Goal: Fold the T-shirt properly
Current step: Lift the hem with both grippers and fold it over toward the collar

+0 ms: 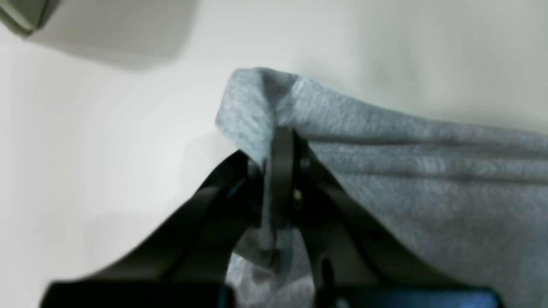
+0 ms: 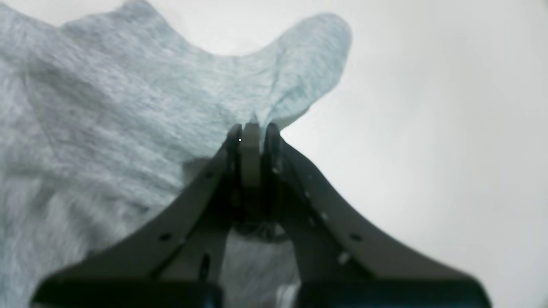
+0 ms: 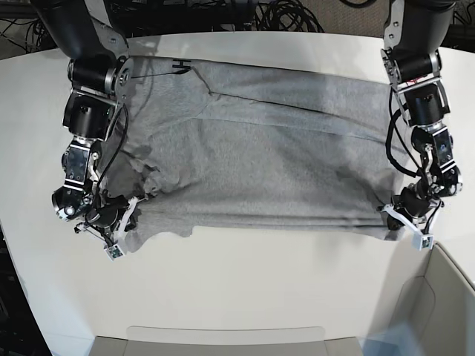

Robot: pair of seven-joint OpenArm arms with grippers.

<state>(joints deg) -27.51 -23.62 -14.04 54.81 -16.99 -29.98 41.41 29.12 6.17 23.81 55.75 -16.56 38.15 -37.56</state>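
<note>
The heather-grey T-shirt lies spread across the white table, plain side up, with a bit of black lettering at its far left edge. My left gripper is shut on the shirt's near corner on the base view's right. My right gripper is shut on a bunched corner of the cloth on the base view's left. Both pinched corners are lifted a little off the table.
A pale box or bin stands at the near right corner of the table. A light tray edge runs along the near side. Cables lie behind the table's far edge.
</note>
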